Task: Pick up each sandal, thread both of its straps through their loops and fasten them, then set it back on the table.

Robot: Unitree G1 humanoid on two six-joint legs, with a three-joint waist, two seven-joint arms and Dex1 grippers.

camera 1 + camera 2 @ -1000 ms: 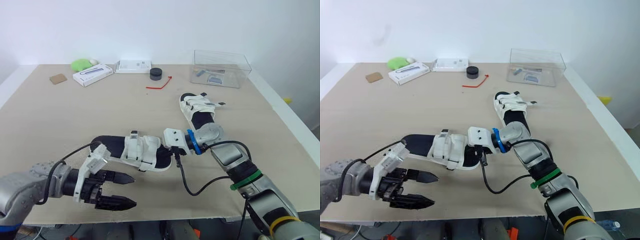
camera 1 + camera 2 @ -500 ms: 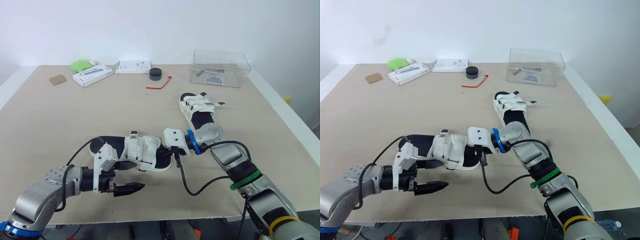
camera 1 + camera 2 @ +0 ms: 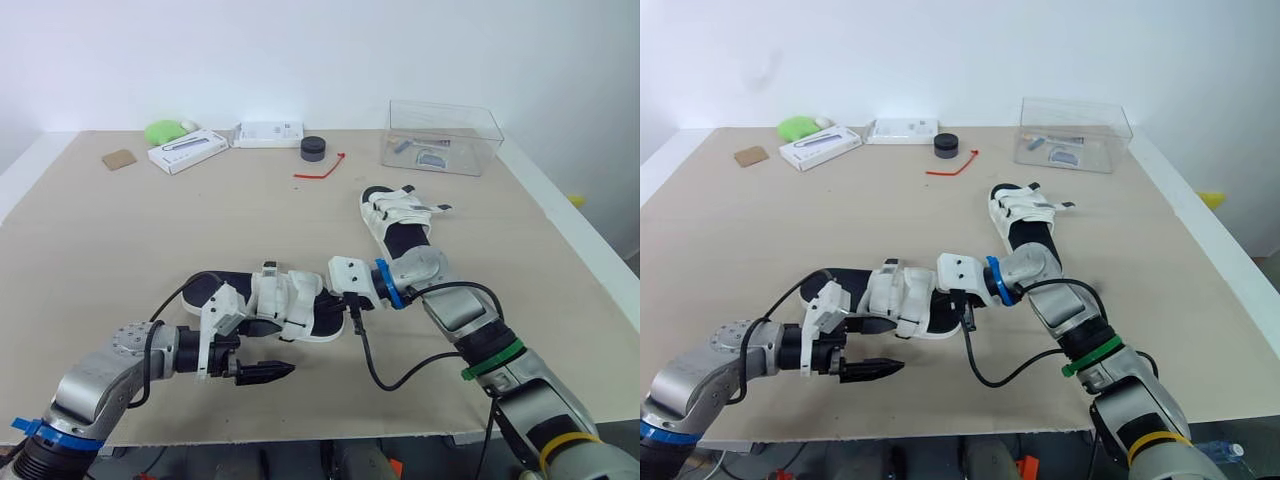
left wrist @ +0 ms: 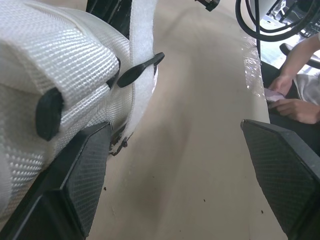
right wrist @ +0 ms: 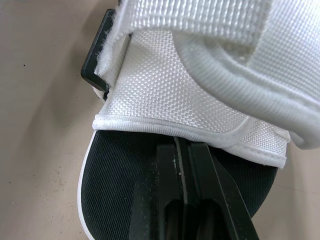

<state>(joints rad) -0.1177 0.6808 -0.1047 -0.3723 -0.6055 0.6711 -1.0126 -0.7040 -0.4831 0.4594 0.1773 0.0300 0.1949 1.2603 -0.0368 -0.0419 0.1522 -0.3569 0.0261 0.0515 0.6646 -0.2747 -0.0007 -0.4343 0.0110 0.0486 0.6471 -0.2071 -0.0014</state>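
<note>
The near sandal (image 3: 272, 303), black-soled with white straps, lies flat in the front middle of the table (image 3: 150, 230). My left gripper (image 3: 266, 352) is open at its near side. One finger (image 4: 82, 165) rests against the white strap webbing (image 4: 55, 65); the other finger (image 4: 282, 170) stands off over bare table. My right gripper (image 5: 186, 147) is shut, its tips lying on the sandal's black footbed (image 5: 120, 165) just under a strap edge. The second sandal (image 3: 397, 220) lies farther back to the right, its straps folded across it.
A clear plastic box (image 3: 440, 137) stands at the back right. A black puck (image 3: 313, 148), a red tie (image 3: 320, 170), two white boxes (image 3: 186, 150) and a green object (image 3: 160, 130) line the back. A black cable (image 3: 368, 358) loops from my right wrist. A person's hand (image 4: 295, 102) is beyond the table's edge.
My left gripper has moved from the table's front edge up and right to the near sandal's side, turning its fingers edge-on. The right gripper and both sandals have stayed put.
</note>
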